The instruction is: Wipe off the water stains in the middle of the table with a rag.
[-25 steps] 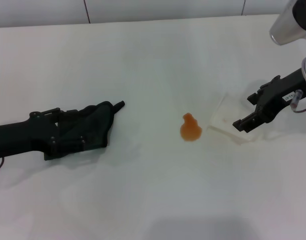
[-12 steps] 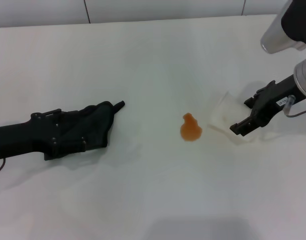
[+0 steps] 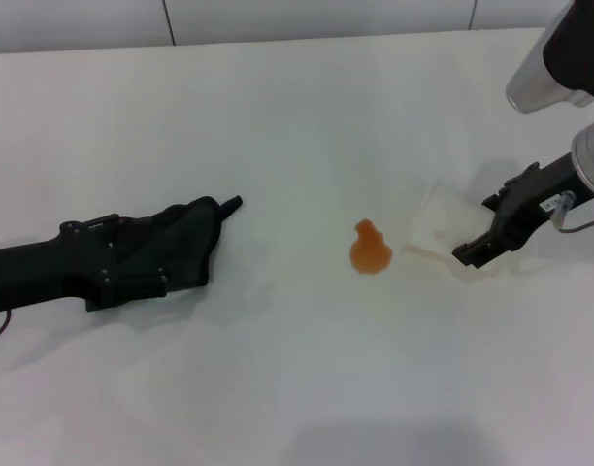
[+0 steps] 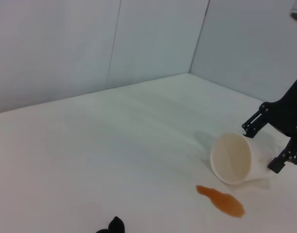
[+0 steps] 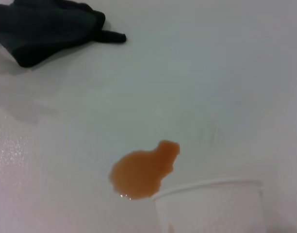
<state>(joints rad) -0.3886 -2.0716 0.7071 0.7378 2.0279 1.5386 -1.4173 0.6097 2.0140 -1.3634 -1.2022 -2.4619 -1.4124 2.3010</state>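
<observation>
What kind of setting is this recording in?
Probably a lab test bench, not a home: a bare white table with plain pale wall panels behind it, holding only a staged orange spill, a tipped cup and a dark rag.

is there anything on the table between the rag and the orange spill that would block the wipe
Nothing visible does. The rag, at the left gripper, lies to the robot's left of the water stains, with only bare table between them. The tipped cup lies to the robot's right of the spill, by the right gripper.
</observation>
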